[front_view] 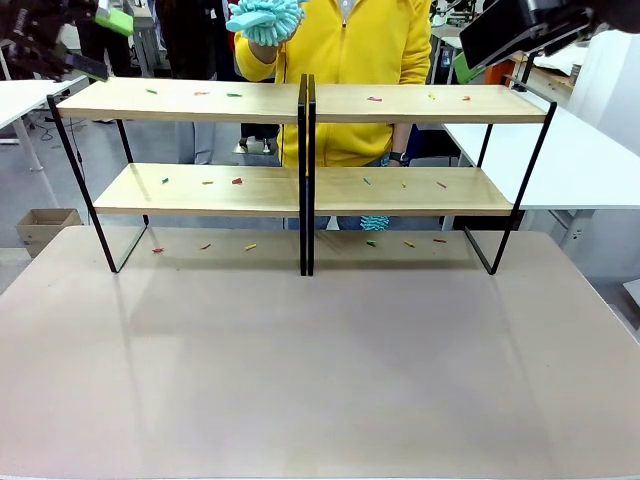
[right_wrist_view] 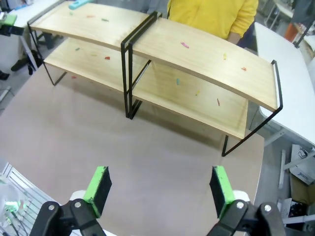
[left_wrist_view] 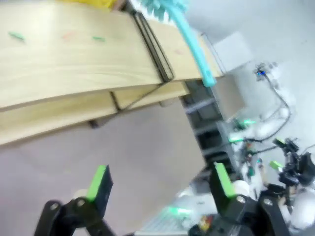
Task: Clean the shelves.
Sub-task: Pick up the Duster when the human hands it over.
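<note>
While the right claw (right_wrist_view: 160,176) gapes, the shelves (right_wrist_view: 197,55) stand well beyond.

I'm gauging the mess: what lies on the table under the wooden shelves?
Small red, yellow and green scraps lie scattered on the beige table beneath the light wooden two-tier shelves. The lower boards leave the table's far strip in view.

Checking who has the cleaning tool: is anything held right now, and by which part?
The left gripper and right gripper are open and empty. The person holds a teal duster above the shelves; the gripping spot is hidden.
</note>
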`<state>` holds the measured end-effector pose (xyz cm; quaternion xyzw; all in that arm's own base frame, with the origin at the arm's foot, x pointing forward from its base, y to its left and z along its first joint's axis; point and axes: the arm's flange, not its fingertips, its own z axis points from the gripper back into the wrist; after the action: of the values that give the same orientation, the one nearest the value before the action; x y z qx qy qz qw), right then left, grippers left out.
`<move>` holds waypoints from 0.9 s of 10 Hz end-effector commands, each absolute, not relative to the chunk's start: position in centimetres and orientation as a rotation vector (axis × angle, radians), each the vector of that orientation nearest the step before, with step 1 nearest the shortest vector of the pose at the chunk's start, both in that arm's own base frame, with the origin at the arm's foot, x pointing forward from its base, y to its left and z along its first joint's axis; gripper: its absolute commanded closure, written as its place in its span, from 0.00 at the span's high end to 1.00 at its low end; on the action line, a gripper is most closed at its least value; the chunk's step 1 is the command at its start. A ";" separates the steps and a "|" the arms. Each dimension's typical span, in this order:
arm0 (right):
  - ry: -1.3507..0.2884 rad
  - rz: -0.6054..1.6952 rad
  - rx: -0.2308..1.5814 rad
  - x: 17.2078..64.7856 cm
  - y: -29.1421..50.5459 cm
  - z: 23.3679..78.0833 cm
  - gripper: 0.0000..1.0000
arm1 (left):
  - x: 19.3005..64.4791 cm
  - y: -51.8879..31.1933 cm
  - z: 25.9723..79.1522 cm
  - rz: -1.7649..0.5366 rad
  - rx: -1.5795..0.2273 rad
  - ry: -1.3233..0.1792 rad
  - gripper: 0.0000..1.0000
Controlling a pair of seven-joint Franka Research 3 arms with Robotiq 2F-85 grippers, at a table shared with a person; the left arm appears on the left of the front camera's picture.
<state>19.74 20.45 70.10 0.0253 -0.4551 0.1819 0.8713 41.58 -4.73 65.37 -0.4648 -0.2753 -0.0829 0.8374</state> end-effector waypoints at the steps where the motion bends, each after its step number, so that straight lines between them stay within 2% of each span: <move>1: -0.951 0.380 0.058 19.7 20.4 70.2 1.00 | 42.2 -6.0 65.9 0.151 -0.882 -0.292 1.00; 2: -0.951 0.380 0.058 19.7 20.4 70.2 1.00 | 41.6 -4.7 65.4 -0.175 -0.983 -0.583 1.00; 3: -0.951 0.380 0.058 19.7 20.4 70.2 1.00 | 41.6 -4.7 65.4 -0.175 -0.983 -0.583 1.00; 4: -0.951 0.380 0.058 19.7 20.4 70.2 1.00 | 43.2 -5.1 63.9 -0.042 -0.999 -0.449 1.00; 5: -0.951 0.380 0.058 19.7 20.4 70.2 1.00 | 43.4 -5.9 64.5 -0.116 -1.140 -0.404 1.00; 6: -0.951 0.380 0.058 19.7 20.4 70.2 1.00 | 44.8 -6.0 64.9 -0.096 -1.251 -0.367 1.00; 9: -0.951 0.380 0.058 19.7 20.4 70.2 1.00 | 49.2 -7.6 65.0 0.030 -1.287 -0.391 1.00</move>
<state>19.70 20.49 70.12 0.0250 -0.4555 0.1823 0.8710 47.71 -6.61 64.51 -0.5984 -0.1762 -0.0013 0.7816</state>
